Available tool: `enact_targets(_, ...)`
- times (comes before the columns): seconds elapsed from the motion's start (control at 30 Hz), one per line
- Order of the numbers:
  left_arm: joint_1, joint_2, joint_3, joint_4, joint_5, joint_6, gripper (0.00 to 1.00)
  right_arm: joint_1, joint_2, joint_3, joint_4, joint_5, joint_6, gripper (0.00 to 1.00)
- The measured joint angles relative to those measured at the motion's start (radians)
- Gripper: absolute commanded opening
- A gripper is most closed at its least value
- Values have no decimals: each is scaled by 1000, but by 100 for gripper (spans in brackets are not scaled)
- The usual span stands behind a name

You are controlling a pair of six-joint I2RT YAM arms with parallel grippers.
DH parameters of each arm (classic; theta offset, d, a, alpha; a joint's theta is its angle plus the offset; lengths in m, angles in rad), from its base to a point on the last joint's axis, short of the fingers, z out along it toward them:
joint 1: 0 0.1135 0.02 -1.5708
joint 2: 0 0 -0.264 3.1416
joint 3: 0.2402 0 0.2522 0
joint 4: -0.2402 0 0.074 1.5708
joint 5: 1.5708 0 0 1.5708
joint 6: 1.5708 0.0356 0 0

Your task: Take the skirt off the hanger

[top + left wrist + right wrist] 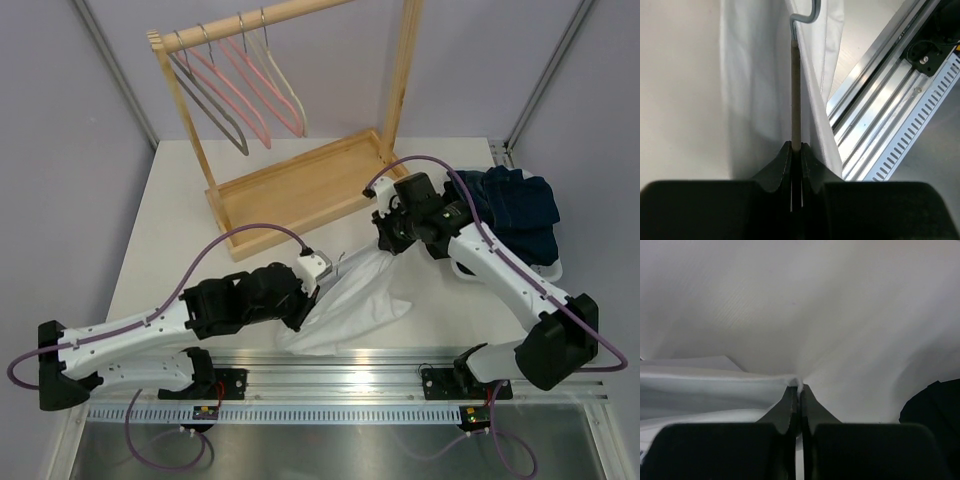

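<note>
The left claw is pinching the hanger; the right claw is pinching the white skirt. It is draping the hanger: pulling it free is pending.

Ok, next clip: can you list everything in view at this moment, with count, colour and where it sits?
skirt: 1, white, held up above the table between the two arms
hanger: 1, beige with a metal hook, amid the skirt's fabric
rack: 1, light wood, far side of the table
spare hangers: 4, one grey, two pink, one cream, hanging on the rack's rail
clothes pile: 1, dark blue, right rear of the table
table: 1, white, under everything
left gripper: 1, black, shut on the hanger
right gripper: 1, black, shut on a pinch of skirt
</note>
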Motion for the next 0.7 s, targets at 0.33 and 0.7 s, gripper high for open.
enact_targets(0.33,-2,-110,-53,3,-89,-14,0,-168,-16,39,3,-139,-10,0)
enact_targets(0.7,-2,-127,-72,47,-118,-28,0,-227,-118,79,-16,-223,-53,0)
